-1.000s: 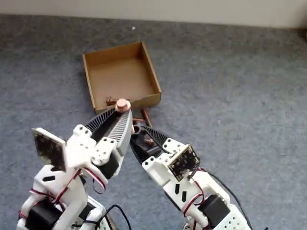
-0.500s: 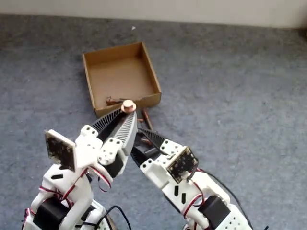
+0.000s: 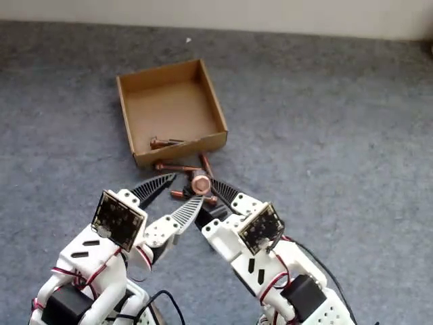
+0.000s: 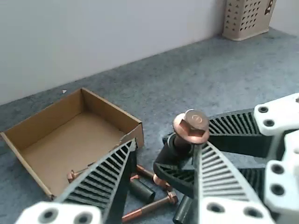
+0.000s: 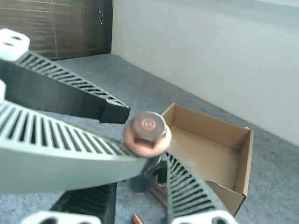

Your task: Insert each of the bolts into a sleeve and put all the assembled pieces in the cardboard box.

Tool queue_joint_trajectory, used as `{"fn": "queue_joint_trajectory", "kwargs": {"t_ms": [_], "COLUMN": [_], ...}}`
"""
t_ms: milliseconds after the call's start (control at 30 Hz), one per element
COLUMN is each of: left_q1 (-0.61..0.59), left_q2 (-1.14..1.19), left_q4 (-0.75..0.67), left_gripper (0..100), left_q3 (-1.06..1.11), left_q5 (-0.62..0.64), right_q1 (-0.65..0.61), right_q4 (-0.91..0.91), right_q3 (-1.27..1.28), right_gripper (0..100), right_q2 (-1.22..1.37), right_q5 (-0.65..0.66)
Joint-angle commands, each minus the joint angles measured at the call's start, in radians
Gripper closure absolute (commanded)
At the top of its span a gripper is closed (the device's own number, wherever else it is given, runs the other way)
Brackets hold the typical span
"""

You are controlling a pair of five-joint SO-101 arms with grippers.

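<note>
Left wrist view looks straight down its own left gripper (image 4: 164, 147), whose fingers (image 4: 105, 184) are spread wide and hold nothing. The gap between them straddles a black sleeve (image 4: 169, 151) with a copper bolt (image 4: 190, 126) standing in it, head up. The pale finger's tip is right beside the bolt head; I cannot tell whether it touches.

That sleeve is pinched upright by the right gripper (image 5: 145, 177), its fingers pressed against the sleeve's sides. From the high view the two grippers meet nose to nose just in front of the cardboard box (image 3: 128, 108), with the bolt head showing between them.

Under and just beyond the grippers, loose bolts (image 3: 177, 166) lie on the grey carpet (image 3: 325, 135), close against the box's near wall. A couple of loose sleeves (image 4: 141, 189) lie among them. Inside the box one copper piece (image 3: 166, 143) lies along that near wall; whether it wears a sleeve I cannot tell.
</note>
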Motion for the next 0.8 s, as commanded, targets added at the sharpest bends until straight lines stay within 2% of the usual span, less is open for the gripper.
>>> {"fn": "queue_joint_trajectory", "kwargs": {"t_ms": [0,133,300,433,567,767], "left_q1": [-0.094,-0.275,-0.549,-0.710,-0.788,-0.805], "left_q2": [0.008,0.008,0.008,0.008,0.008,0.008], "left_q4": [0.051,0.049,0.049,0.049,0.049,-0.009], "left_gripper": [78,78,78,78,78,78], "left_q3": [0.001,0.008,0.021,0.101,0.205,0.332], "left_q5": [-0.095,-0.146,-0.140,-0.097,-0.077,-0.077], "right_q1": [0.070,0.143,0.179,0.174,0.174,0.177], "right_q4": [0.024,0.041,0.039,0.001,-0.179,-0.397], "right_q3": [-0.111,-0.231,-0.467,-0.671,-0.809,-0.935], "right_gripper": [99.4,99.4,99.4,99.4,99.4,99.1], "right_q2": [0.058,0.320,0.708,0.981,1.231,1.549], "right_q5": [-0.063,-0.106,-0.143,-0.152,-0.144,-0.144]}}
